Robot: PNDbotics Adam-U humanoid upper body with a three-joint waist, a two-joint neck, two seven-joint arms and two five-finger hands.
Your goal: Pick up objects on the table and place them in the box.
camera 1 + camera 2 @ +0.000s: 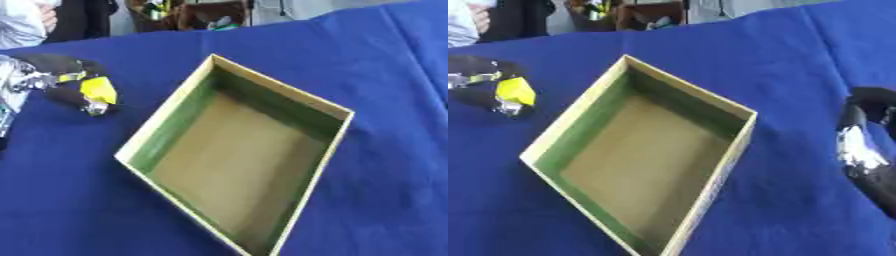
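A cardboard box (282,84) with green inner walls and a brown floor lies askew in the middle of the blue cloth, and I see nothing inside it. My left hand (59,75), black with silver parts, sits to the left of the box's far corner. Its fingers are open at a small yellow object (98,90) just above the cloth. Only the right eye view shows my right hand (863,145), raised at the right edge, apart from the box.
The blue cloth (385,75) covers the whole table, with folds at the far right. Dark furniture and a person's sleeve show beyond the far edge.
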